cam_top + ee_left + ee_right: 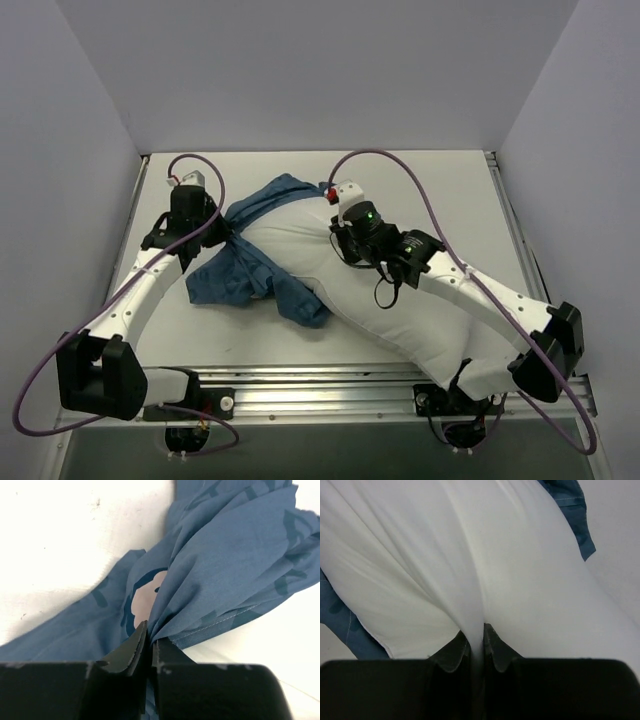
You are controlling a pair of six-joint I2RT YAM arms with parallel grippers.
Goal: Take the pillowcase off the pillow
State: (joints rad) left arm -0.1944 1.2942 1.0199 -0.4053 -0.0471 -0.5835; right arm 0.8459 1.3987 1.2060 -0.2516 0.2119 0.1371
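The white pillow [400, 310] lies diagonally from the table's middle to the near right. The dark blue pillowcase [235, 275] is bunched at the pillow's far-left end and wraps only that end. My left gripper [222, 232] is shut on a gathered fold of the pillowcase [220, 555] at its left side; a printed mouse face [145, 600] shows just beyond the fingertips [139, 635]. My right gripper [345, 238] is shut on a pinched ridge of the pillow [485, 555] on its upper face. Blue fabric [570, 505] shows at the far right and lower left of the right wrist view.
The white table [440, 190] is walled at the left, back and right. A metal rail [320, 385] runs along the near edge between the arm bases. Purple cables [400, 170] loop above both arms.
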